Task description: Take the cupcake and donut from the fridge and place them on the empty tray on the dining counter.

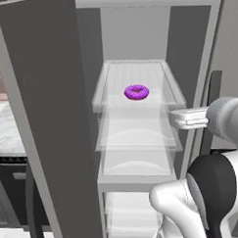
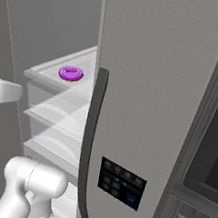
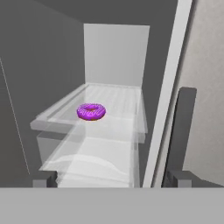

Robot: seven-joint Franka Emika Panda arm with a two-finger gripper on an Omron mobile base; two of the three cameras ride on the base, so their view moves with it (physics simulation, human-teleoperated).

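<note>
Fridge [image 1: 42,119] open, translucent shelves inside. Donut [image 1: 136,92] flat on top shelf [image 1: 114,74], near middle, toward front edge. Pincer [image 3: 112,178] spread wide, empty, outside fridge, in front of and below donut, well apart from it.

The fridge [image 1: 47,119] is cut off by the top and bottom edges in both base views. Its closed right door [image 2: 155,89] hides the right side of the shelves [image 2: 54,116]. The gripper's fingertips [image 3: 43,179] barely rise at the hand view's bottom.
</note>
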